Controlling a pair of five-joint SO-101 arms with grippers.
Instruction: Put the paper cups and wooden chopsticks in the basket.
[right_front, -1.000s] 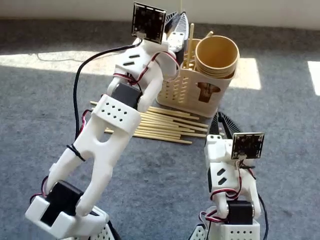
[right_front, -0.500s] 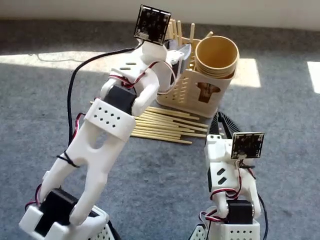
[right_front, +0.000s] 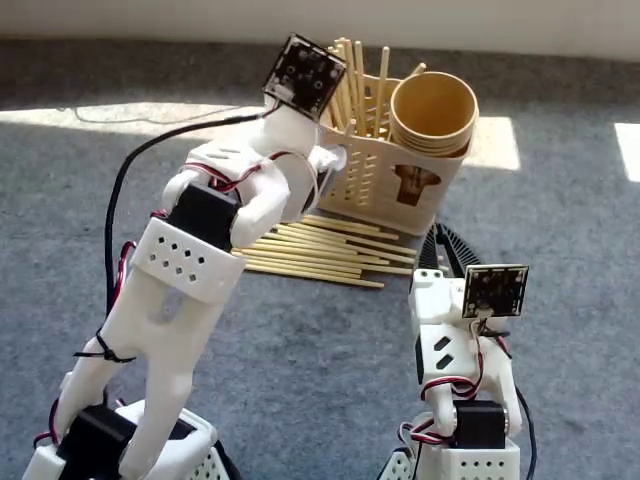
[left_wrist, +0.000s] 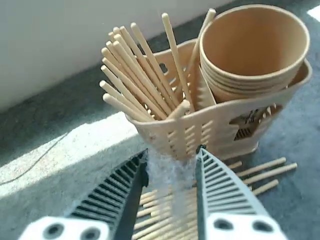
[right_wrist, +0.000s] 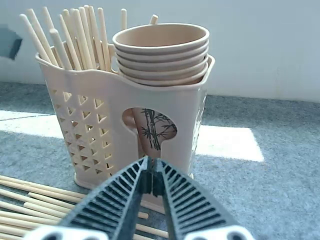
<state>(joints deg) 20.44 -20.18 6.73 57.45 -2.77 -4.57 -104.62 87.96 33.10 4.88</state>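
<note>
A cream plastic basket stands on the grey carpet. Its right compartment holds a stack of paper cups, and several wooden chopsticks stand upright in its left compartment. More chopsticks lie in a loose row on the carpet in front of the basket. My left gripper is open and empty, just short of the basket's near-left wall. My right gripper is shut and empty, raised above the carpet in front of the basket, below the cups.
Grey carpet with bright sun patches stretches to either side of the basket. A pale wall runs close behind it. A thin cable lies on the carpet at the back left.
My left gripper was over the basket's left compartment a second ago. It has drawn back and down to the basket's near side, and a bundle of chopsticks now stands in that compartment. The right arm is still.
</note>
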